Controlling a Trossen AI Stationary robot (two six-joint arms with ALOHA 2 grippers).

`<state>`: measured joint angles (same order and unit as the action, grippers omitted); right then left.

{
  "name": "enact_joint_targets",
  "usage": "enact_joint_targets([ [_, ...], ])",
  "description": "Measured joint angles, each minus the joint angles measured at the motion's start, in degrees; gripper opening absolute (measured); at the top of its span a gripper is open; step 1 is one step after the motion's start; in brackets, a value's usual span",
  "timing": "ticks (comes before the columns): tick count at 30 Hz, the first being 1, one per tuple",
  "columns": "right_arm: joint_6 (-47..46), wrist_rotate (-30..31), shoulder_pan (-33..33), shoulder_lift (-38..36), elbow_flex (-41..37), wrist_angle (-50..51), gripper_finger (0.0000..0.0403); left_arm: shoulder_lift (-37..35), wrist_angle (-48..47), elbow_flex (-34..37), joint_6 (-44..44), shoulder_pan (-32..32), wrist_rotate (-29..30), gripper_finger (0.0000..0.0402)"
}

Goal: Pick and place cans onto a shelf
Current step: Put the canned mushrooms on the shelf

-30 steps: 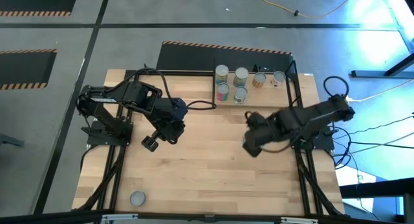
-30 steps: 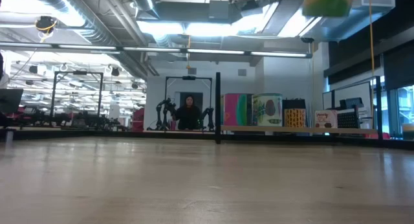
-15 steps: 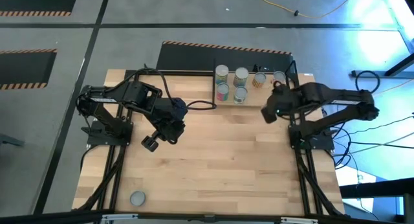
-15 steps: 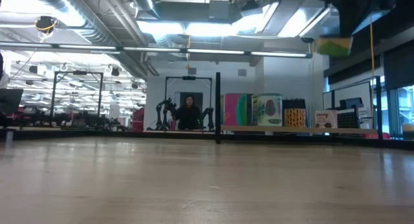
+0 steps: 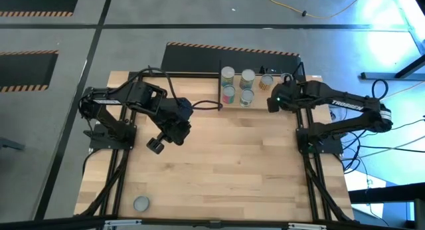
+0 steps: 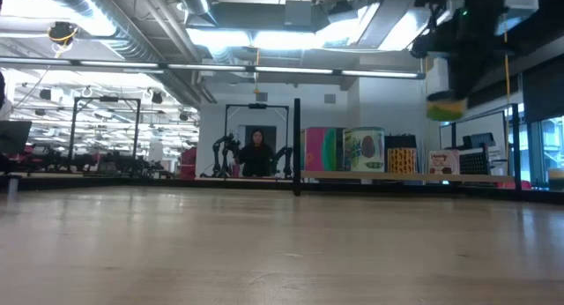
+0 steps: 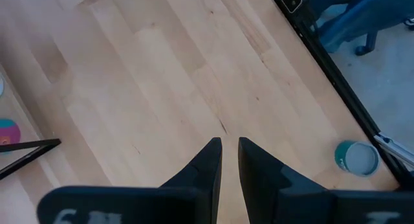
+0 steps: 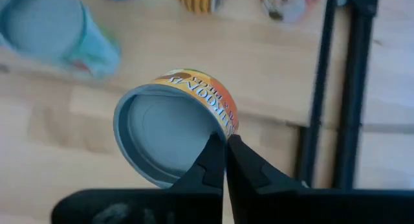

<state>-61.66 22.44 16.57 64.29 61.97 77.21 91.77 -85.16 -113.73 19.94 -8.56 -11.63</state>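
Observation:
The shelf [image 5: 262, 100] lies at the table's far edge and bears several cans [image 5: 238, 85] standing on their bases; it also shows in the low view [image 6: 405, 175]. My right gripper [image 5: 272, 102] is above the shelf's near right part, shut on a can with an orange and yellow label [image 8: 171, 133], which also shows in the low view [image 6: 446, 107]. My left gripper [image 5: 157, 145] waits over the table's left middle, its fingers [image 7: 229, 146] all but shut and empty. One teal can [image 5: 141, 203] stands near the table's near left corner. My right gripper pinches the can's rim [image 8: 217, 129] between its two fingers, one finger on the silver end and one on the labelled wall. The fingers come from above. The can hangs below them, tilted, its silver end toward the wrist camera, clear of the shelf.
A black frame runs along the table's edges [image 5: 304, 117]. The black cable [image 5: 206, 109] from my left arm lies just left of the shelf. Bare wood [image 5: 232, 163] stretches across the table's middle and near side.
My right gripper has carried the can from over the table's right middle toward the far edge, to above the shelf, and has come down with it. The can has stayed in the hold throughout.

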Motion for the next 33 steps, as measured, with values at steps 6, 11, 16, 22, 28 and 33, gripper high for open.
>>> enact_joint_targets([
  [6,0.14,0.55,7.14,0.04,-3.38,-5.59,0.0003,0.00,0.00,0.00,0.00,1.23,-0.01,0.0044],
  [11,1.34,-0.98,11.56,0.07,-5.93,-11.13,0.0003,0.00,0.00,0.00,0.13,1.60,-0.01,0.0044],
  [16,1.89,-1.07,14.93,0.07,-8.23,-12.84,0.0003,0.00,-0.03,0.00,0.18,1.60,-0.03,0.0044],
  [22,1.76,-1.04,17.34,0.11,-11.47,-15.35,0.0003,0.00,-0.05,0.00,2.73,1.60,-0.01,0.0044],
  [28,1.93,-1.06,19.86,0.11,-15.89,-18.40,0.0003,0.02,-0.05,0.00,3.15,2.12,-0.03,0.0044],
  [33,2.27,-0.87,21.51,0.09,-18.69,-21.14,0.0003,0.03,-0.07,0.00,3.10,3.35,-0.01,0.0044],
])
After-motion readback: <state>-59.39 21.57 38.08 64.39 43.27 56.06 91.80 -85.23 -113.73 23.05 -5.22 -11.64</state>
